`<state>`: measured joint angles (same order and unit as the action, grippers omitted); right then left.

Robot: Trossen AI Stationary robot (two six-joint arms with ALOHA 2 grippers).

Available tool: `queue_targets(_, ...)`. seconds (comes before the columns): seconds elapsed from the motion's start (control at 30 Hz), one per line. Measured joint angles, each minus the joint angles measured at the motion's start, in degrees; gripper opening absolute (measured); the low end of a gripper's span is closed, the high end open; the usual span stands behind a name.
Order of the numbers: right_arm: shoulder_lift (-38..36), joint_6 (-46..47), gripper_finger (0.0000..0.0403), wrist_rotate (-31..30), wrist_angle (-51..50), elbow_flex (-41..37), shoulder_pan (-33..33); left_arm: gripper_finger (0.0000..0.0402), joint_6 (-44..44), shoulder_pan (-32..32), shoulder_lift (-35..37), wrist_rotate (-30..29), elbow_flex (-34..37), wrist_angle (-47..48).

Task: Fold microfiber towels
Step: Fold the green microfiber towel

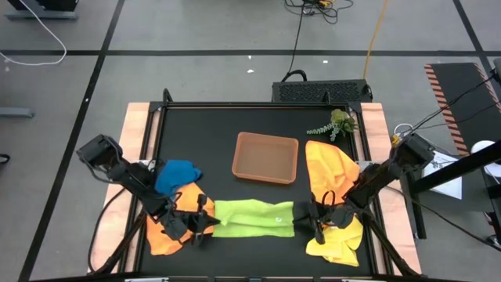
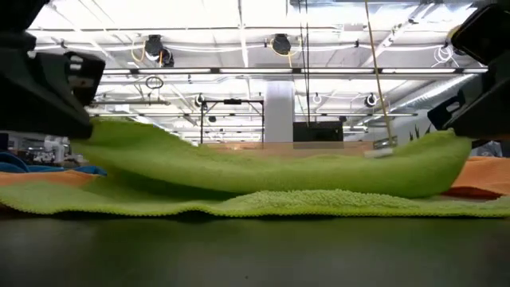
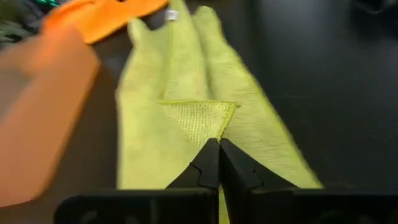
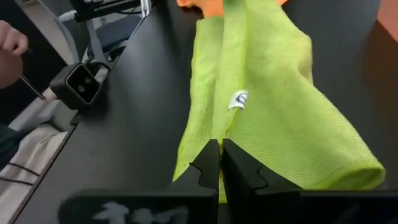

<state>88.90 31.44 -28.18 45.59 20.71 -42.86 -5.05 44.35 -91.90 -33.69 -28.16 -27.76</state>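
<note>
A lime green towel (image 1: 252, 217) lies stretched left to right near the table's front edge. In the low view its upper layer (image 2: 271, 171) is raised at both ends and sags in the middle, over a lower layer (image 2: 263, 203) on the table. My left gripper (image 1: 202, 225) is shut on its left end and my right gripper (image 1: 311, 219) on its right end. An orange towel (image 1: 168, 231) and a blue towel (image 1: 177, 174) lie under and beside my left arm. Another orange towel (image 1: 329, 166) and a yellow towel (image 1: 338, 241) lie by my right arm. My left gripper pinches a turned-over corner of the green towel (image 3: 200, 121) between its two fingers, at the towel's left end. The fingers come nearly level from the table's left, along the towel. That end is lifted off the table. My right gripper pinches the green towel's right end between its two fingers at an edge (image 4: 217, 134) near the white label (image 4: 239, 99). The fingers come nearly level from the table's right, along the towel. That end is lifted, and the upper layer sags between the two grippers.
A shallow brown tray (image 1: 266, 157) stands at the table's middle, behind the green towel. A green plant sprig (image 1: 335, 124) lies at the far right. A person's hand (image 4: 11, 46) shows beyond the table's front edge in the right wrist view.
</note>
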Motion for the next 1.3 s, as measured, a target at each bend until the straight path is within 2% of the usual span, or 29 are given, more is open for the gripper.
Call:
queue_targets(0.1,0.0,0.0,0.0018,0.6,0.1,0.0,-0.5,0.0031,-1.9,0.0,-1.6,2.6,0.0,0.1)
queue_targets(0.4,0.0,1.1,0.0093,10.2,1.7,0.0,-1.0,0.0082,-3.7,1.1,-2.1,5.4,-0.2,-3.1)
queue_targets(0.5,0.0,1.1,0.0114,10.5,2.0,0.0,-1.2,0.0085,-3.4,2.0,-1.7,5.7,-0.2,-5.5)
queue_targets(0.63,0.0,-0.9,0.0133,10.0,3.3,0.0,-0.8,0.0085,1.9,3.0,0.1,5.3,-0.3,-8.5)
queue_targets(0.8,0.0,-3.3,0.0139,6.6,3.6,0.0,1.4,0.0085,4.0,2.1,1.4,0.6,-0.3,-8.7)
queue_targets(1.0,1.3,-3.5,0.0138,5.8,3.4,0.3,2.4,0.0085,-5.1,-1.4,-0.6,2.6,-0.3,-8.1)
queue_targets(1.3,15.2,-1.7,0.0137,7.5,3.4,8.8,2.1,0.0085,-15.9,-2.3,-8.2,6.8,-0.3,-12.2)
